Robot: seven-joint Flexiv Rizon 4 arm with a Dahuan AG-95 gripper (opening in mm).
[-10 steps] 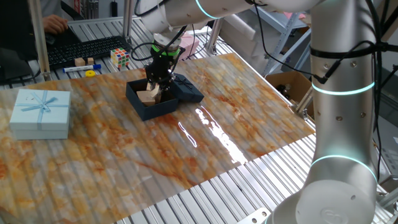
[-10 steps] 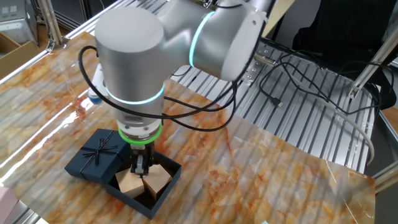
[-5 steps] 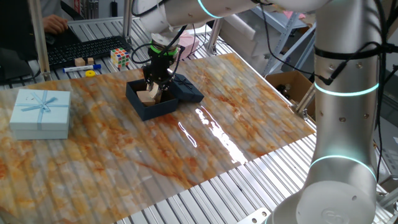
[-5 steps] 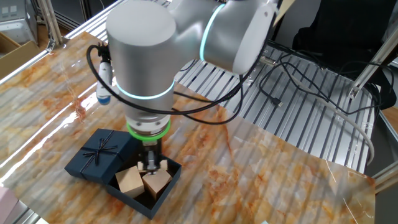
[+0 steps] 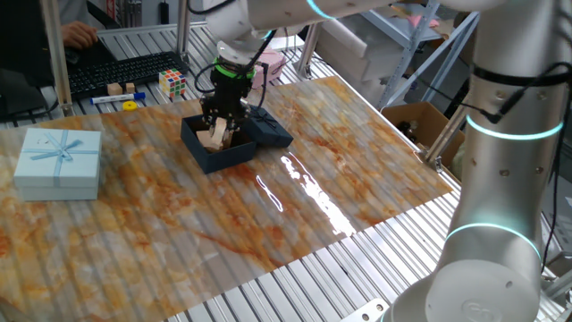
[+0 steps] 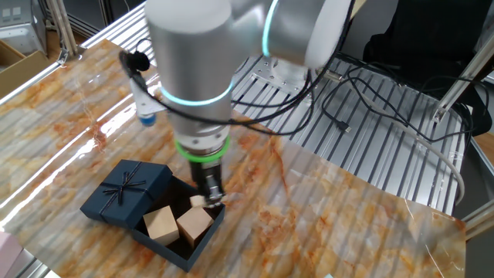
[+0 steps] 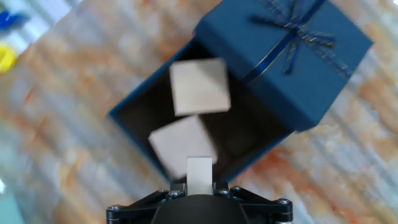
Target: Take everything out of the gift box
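The arm reaches steeply down with its wrist near vertical, the tool (image 6: 210,198) pointing downward, its two fingers (image 7: 199,177) drawn together and pinching a small pale piece between them.

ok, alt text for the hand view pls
Looking down past the pincer, which is shut on a small thin wooden slab, above an open navy gift box with two pale wooden blocks inside. The bow-topped navy lid lies against the box on an orange marbled table.
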